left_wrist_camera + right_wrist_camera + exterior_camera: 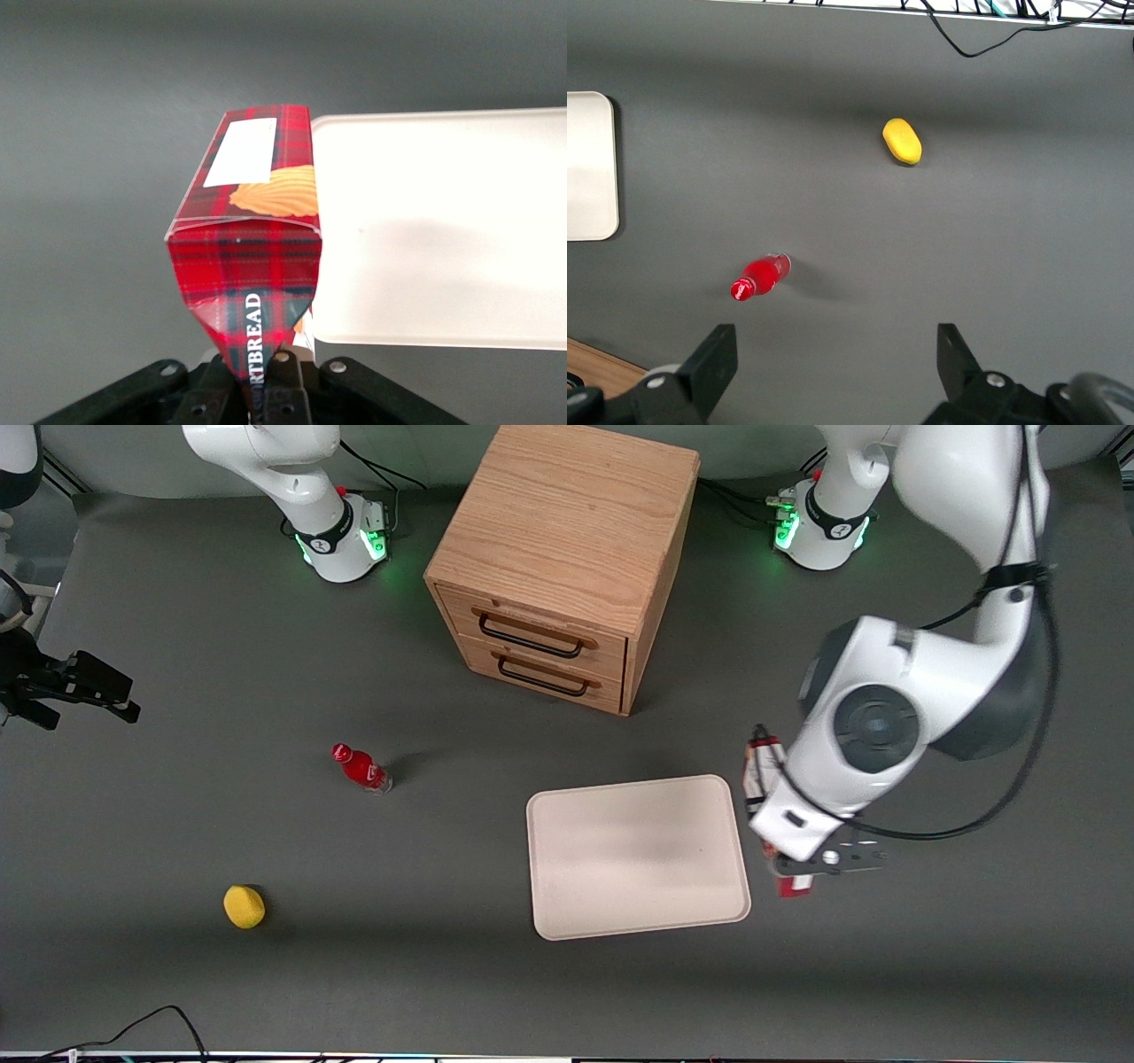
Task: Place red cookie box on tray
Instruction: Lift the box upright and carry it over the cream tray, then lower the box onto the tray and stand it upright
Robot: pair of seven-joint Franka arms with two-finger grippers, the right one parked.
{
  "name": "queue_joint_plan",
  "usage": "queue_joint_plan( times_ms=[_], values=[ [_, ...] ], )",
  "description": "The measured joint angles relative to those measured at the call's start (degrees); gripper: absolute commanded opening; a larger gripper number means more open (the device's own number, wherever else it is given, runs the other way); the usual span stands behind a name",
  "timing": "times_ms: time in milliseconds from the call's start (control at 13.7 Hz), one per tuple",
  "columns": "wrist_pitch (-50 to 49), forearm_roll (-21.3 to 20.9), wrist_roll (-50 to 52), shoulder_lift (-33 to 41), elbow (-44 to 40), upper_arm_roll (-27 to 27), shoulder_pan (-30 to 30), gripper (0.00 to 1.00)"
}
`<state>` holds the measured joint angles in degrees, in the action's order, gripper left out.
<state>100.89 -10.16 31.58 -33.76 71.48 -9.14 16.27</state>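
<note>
The red cookie box [248, 257], a long tartan carton with a white label and cookie pictures, is pinched at its near end by my left gripper [263, 376], which is shut on it. That end is squeezed into a wedge. In the front view the gripper [797, 865] is beside the tray's edge toward the working arm's end. Only the two ends of the box [762, 766] show past the wrist. The cream tray [638, 856] lies flat with nothing on it. One long side of the box runs along the rim of the tray [443, 239].
A wooden two-drawer cabinet [567, 558] stands farther from the front camera than the tray. A small red bottle [361, 768] and a yellow rounded object [244, 906] lie toward the parked arm's end of the table.
</note>
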Motion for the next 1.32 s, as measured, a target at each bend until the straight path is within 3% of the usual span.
queue_joint_plan(
  times_ms=[585, 805, 878, 1024, 1317],
  values=[
    [-0.42, 0.11, 2.45, -15.42, -6.52, 0.34, 1.74, 0.00],
    [-3.32, 1.22, 2.53, -18.01, -10.57, 0.28, 2.92, 0.00],
    [-3.36, 1.43, 2.55, -18.19, -10.87, 0.28, 3.19, 0.14],
    [-3.32, 1.59, 2.43, -18.32, -11.34, 0.28, 3.34, 0.99],
    [-3.31, 1.60, 1.99, -18.31, -12.49, 0.40, 3.28, 1.00]
  ],
)
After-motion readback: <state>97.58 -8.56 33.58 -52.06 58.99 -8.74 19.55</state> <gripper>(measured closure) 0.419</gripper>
